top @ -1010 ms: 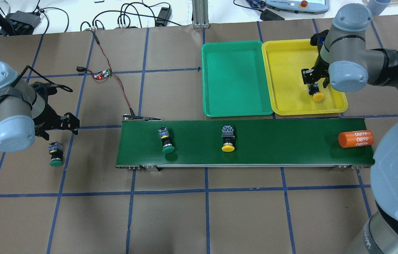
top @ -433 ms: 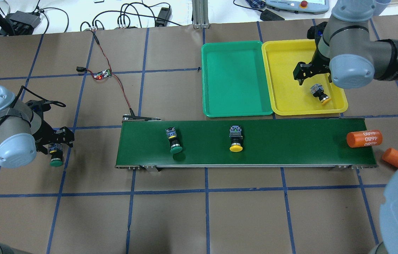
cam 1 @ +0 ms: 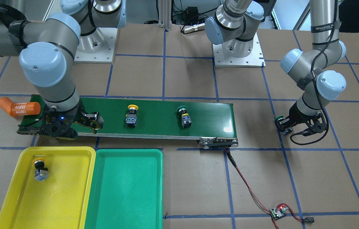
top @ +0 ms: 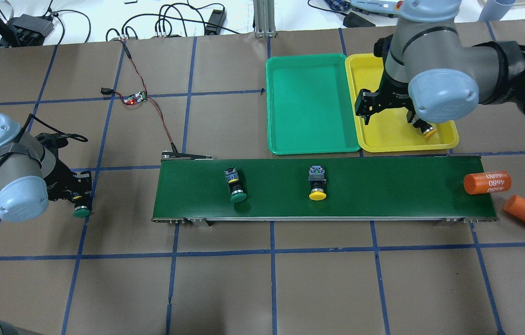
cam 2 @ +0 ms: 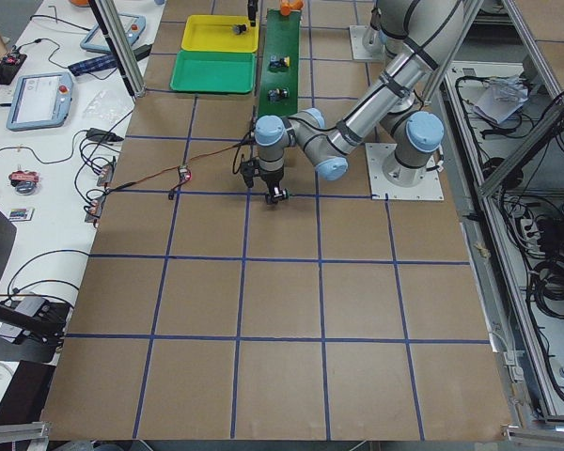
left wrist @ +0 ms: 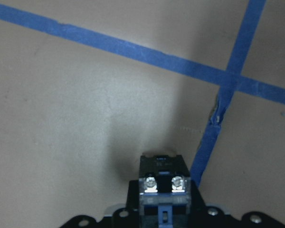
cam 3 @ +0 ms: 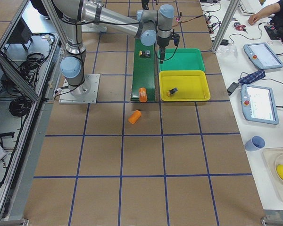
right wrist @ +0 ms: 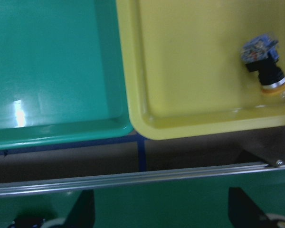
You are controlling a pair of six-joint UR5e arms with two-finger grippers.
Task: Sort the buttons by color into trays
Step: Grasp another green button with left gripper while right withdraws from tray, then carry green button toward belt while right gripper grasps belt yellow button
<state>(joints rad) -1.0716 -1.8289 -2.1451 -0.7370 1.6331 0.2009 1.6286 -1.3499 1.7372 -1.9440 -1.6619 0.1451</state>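
Green-capped button (top: 82,212) pinched in left gripper (top: 77,197) off the conveyor belt's (top: 383,186) end, right gripper (top: 390,118) spread wide over yellow tray (top: 383,137) containing yellow-capped button (right wrist: 266,64).

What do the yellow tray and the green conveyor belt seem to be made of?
Yellow tray: probably moulded plastic, glossy; smooth rounded corners and soft reflections suggest it. Conveyor belt: perhaps rubber or PVC sheet, glossy dark green with one bright glare patch; the pictures cannot settle which.
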